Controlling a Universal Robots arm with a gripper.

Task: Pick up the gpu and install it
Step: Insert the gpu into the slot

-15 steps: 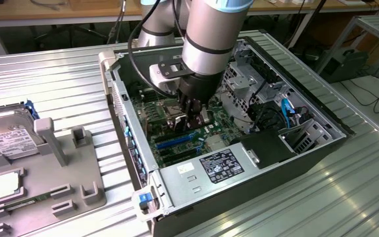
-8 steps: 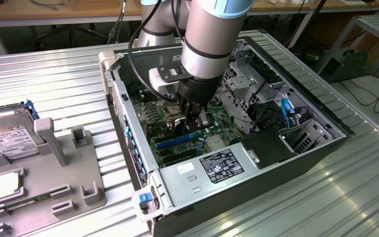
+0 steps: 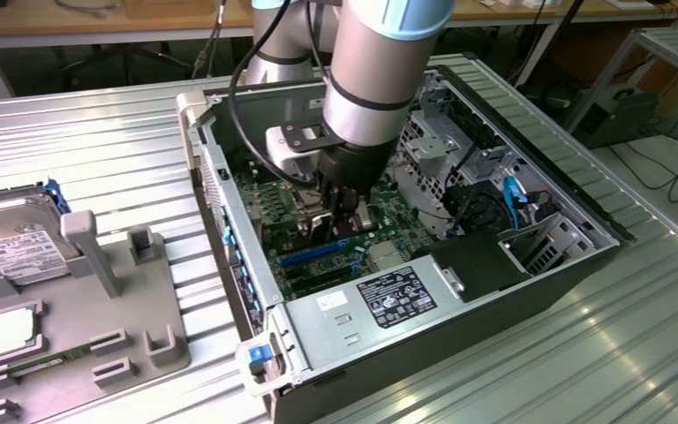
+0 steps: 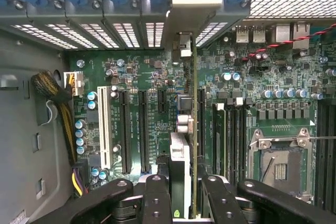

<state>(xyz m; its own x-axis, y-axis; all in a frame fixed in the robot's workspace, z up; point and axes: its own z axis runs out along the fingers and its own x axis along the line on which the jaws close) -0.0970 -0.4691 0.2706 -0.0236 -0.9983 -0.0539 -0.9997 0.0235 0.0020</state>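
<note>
Gripper: clenched on the gpu, which is gripped at its top edge.
Location: held edge-on inside the computer case, above the motherboard slots.
Handling: judged light, stiff and fragile; the board edges are preferred.

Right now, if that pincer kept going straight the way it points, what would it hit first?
The pincer, shut on the gpu, points down into the open case. The card's edge would probably meet the green motherboard first; how near it is, I cannot tell.
</note>
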